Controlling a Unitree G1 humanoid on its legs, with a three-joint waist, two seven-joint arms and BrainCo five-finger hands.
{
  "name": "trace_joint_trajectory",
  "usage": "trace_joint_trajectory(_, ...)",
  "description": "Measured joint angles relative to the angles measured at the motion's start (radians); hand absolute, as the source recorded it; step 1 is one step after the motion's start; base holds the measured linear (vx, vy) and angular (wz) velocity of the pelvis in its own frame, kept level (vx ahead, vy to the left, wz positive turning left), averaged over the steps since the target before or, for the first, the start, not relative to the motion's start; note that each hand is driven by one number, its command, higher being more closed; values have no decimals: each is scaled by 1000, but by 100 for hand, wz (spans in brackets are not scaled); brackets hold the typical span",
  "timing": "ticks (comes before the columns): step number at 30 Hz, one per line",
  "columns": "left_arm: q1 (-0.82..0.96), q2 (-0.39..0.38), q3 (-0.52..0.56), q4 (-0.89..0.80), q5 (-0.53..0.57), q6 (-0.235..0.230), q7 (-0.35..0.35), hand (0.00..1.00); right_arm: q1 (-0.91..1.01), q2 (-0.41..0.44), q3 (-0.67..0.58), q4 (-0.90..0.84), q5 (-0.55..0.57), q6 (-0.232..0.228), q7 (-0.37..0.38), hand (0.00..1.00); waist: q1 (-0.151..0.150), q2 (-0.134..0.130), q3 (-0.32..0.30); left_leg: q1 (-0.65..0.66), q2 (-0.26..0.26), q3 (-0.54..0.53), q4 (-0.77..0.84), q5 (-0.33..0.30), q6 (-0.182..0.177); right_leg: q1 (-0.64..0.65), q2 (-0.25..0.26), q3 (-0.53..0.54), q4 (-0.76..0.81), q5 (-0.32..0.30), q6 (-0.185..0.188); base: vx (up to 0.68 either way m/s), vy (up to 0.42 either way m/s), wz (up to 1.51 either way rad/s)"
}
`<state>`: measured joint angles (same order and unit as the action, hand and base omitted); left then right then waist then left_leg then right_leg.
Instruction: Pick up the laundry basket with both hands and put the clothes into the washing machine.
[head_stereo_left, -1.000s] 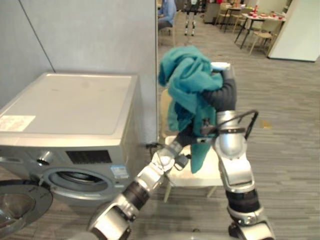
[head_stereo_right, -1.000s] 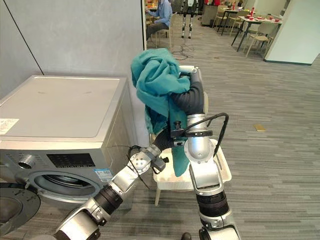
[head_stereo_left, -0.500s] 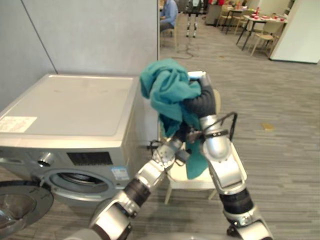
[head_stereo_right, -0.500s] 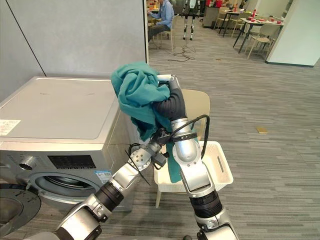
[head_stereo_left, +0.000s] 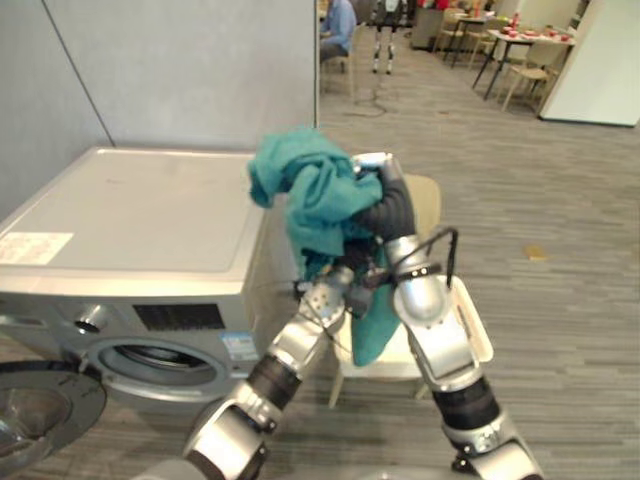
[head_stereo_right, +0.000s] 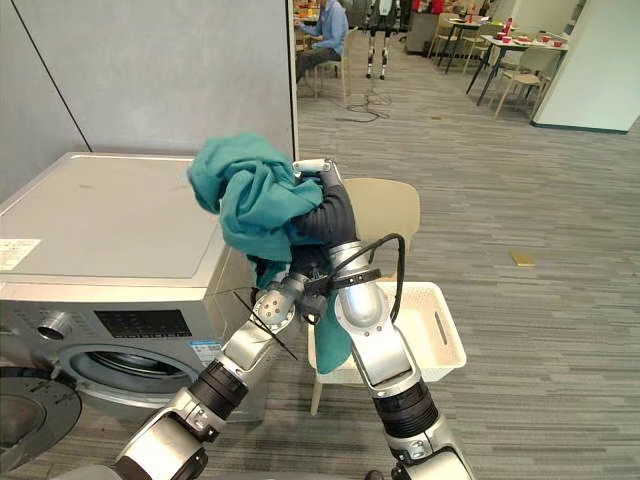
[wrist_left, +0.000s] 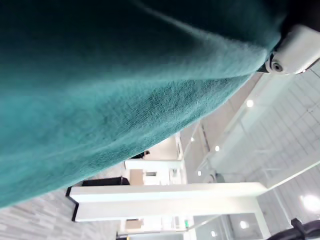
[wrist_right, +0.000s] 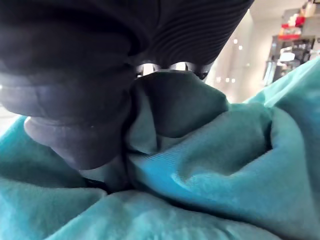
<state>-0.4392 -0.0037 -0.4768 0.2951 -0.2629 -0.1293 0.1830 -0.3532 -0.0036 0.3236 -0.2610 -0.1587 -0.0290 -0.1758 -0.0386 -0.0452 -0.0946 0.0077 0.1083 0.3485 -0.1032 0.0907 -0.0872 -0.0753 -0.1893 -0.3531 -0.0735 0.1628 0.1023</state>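
Teal cloth (head_stereo_right: 245, 195) | bunched in right robot hand (head_stereo_right: 322, 195), partly open | left robot hand (head_stereo_left: 352, 292) beneath, state untellable

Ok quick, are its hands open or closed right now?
Left hand: cannot tell, it is tucked in under the cloth.
Right hand: partly open, holding the cloth up.
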Motion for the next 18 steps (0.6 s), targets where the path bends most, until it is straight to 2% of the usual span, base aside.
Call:
trace_joint_trajectory(5,58,-5,51,-29,2,-5,40,100,28,2,8,9,2,2,-28,0,0,0,0,-2,0,-2,0,0,0,-1,0,-2,-1,0,0,0,0,0)
trace_joint_trajectory(18,156,-14,147,-102,-1,-7,60,100,37,20,8,12,10,5,-42,0,0,0,0,0,1,-3,0,0,0,2,1,-2,-1,-1,0,0,0,0)
